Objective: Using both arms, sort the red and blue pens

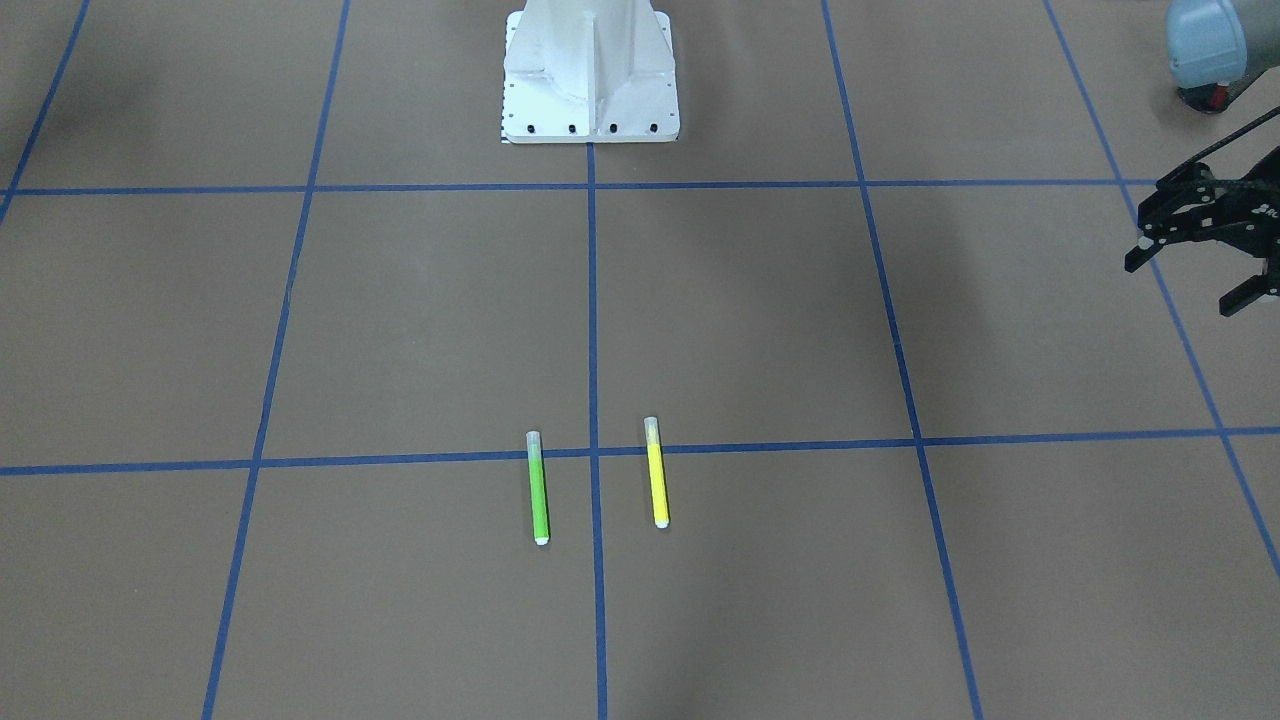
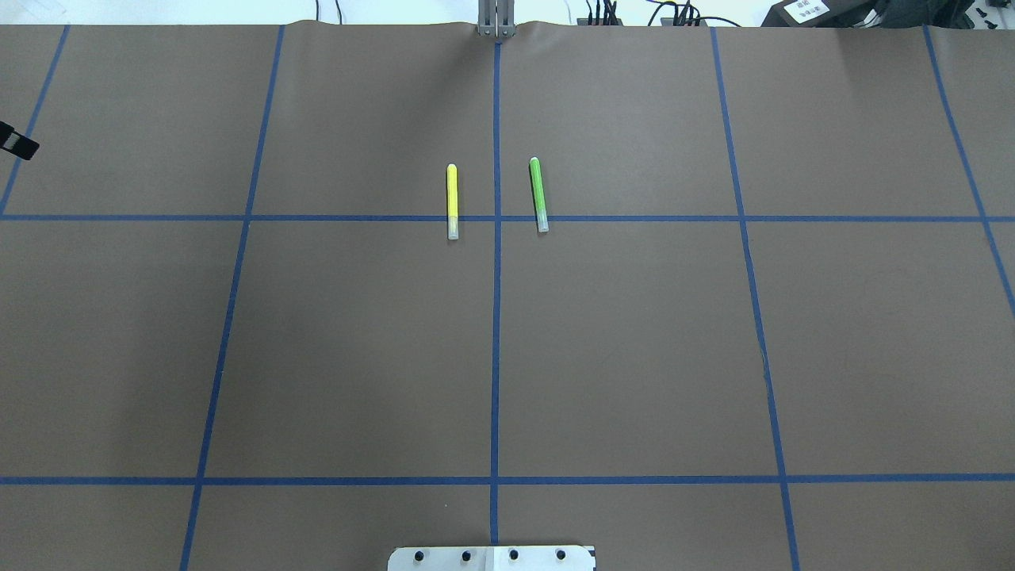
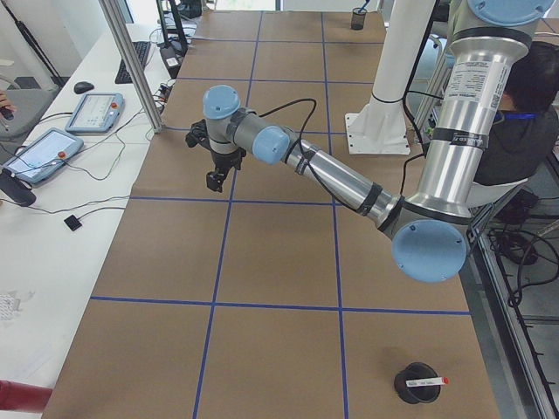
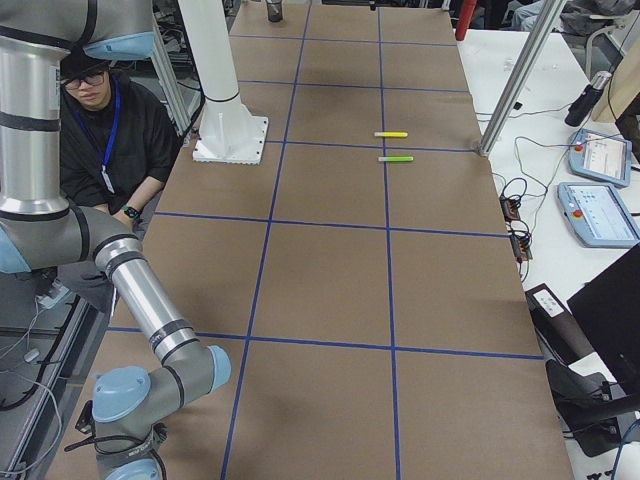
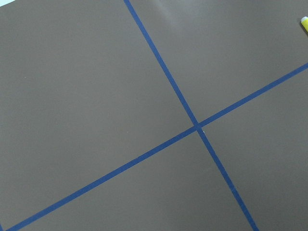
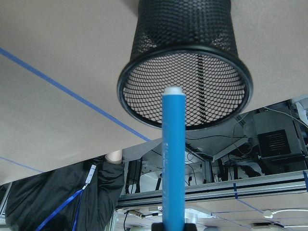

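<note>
Red pen (image 3: 426, 382) already in black cup (image 3: 404, 390), left end of bench (image 3: 279, 262). Left gripper (image 1: 1183, 287) wide open, empty, above bench. Right gripper (image 6: 173, 226) barely in frame, looks clamped on blue pen (image 6: 173, 159), tip aimed at mesh cup (image 6: 183, 24). Step: blue drop-off. Next: centre over rim, release.

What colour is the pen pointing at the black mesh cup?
The pen is bright blue with a white tip, clearest in the right wrist view.
</note>
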Controlling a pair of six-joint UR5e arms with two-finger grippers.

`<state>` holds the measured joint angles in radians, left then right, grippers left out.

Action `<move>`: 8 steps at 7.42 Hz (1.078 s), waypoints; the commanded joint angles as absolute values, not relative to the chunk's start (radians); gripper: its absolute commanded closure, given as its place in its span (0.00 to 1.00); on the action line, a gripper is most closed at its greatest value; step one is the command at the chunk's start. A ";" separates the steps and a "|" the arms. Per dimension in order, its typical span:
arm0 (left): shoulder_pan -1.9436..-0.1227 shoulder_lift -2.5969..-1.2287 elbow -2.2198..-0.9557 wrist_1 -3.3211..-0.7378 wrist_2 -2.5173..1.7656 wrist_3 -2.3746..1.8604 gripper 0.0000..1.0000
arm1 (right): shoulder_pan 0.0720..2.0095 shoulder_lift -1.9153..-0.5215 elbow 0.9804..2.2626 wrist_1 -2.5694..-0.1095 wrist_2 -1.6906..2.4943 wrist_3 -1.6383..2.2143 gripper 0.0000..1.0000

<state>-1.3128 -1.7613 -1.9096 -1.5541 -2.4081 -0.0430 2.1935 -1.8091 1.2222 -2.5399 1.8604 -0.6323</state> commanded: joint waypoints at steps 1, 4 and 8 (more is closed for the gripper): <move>-1.313 -1.750 -1.916 -1.554 -2.407 -0.043 0.00 | 2.194 -1.807 1.212 -2.530 1.862 -0.624 1.00; -1.313 -1.750 -1.917 -1.554 -2.408 -0.043 0.00 | 2.194 -1.809 1.212 -2.528 1.868 -0.618 0.68; -1.313 -1.750 -1.921 -1.554 -2.408 -0.043 0.00 | 2.194 -1.793 1.215 -2.520 1.871 -0.597 0.00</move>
